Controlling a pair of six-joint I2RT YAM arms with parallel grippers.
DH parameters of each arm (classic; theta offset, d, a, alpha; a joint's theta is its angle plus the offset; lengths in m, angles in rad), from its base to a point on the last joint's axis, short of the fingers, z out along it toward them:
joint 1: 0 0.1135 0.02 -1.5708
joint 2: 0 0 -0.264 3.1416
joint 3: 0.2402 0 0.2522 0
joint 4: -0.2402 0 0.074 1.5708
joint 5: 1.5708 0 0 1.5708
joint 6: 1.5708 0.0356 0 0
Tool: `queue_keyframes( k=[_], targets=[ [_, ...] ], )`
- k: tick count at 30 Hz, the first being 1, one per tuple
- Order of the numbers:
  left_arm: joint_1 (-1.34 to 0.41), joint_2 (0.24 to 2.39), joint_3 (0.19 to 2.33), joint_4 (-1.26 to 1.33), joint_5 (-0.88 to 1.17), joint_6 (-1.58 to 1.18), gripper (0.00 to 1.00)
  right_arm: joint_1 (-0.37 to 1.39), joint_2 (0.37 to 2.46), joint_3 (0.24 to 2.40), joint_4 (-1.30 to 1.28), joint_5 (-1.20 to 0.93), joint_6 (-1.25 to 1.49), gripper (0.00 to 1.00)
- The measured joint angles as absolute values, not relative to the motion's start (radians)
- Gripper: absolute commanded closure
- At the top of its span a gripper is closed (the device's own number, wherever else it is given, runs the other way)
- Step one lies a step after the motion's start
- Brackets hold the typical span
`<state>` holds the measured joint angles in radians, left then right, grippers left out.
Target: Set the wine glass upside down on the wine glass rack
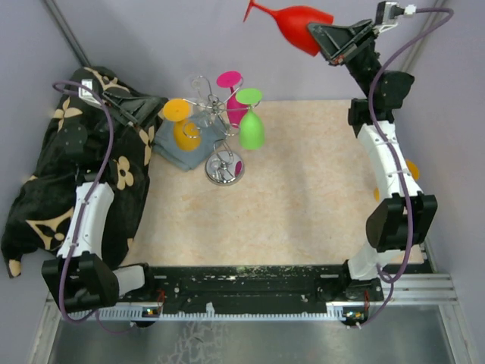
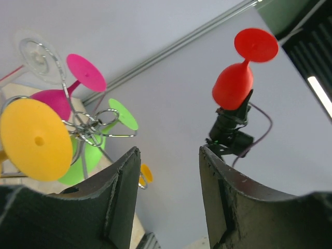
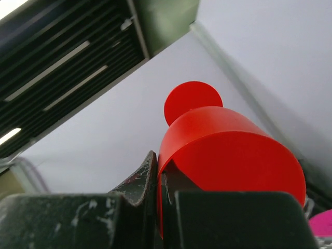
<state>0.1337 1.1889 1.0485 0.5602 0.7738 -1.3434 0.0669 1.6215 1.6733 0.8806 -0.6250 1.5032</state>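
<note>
Standing upper centre-left, the wine glass rack [image 1: 224, 173] carries three coloured glasses [image 1: 251, 130]. The red wine glass [image 1: 297, 24] is aloft at upper right, its rim pinched in the right gripper [image 1: 317, 36]. The left gripper [image 1: 155, 102] is beside the rack, fingers apart, empty.

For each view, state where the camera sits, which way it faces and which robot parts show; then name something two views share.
Top external: above and behind the bases, looking down on the table, both arms, wine glass rack.
Left wrist: looks across past the open left gripper at the rack.
Right wrist: looks up along the right gripper, shut on the red wine glass.
Shared: all three show that glass.
</note>
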Motion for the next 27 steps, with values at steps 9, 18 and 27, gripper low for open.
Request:
queue_keyframes(
  k=[9,18,27],
  targets=[
    [0.112,1.364,1.012,1.134,0.795,-1.787,0.40,0.257,1.664,1.660,1.127,-0.775,1.666,1.00],
    [0.060,1.460,1.012,1.482,0.764,-2.038,0.42,0.417,1.755,1.660,1.204,-0.840,1.679,1.00],
    [0.017,1.499,1.017,1.534,0.711,-2.059,0.48,0.483,1.820,1.662,1.240,-0.849,1.694,1.00]
  ],
)
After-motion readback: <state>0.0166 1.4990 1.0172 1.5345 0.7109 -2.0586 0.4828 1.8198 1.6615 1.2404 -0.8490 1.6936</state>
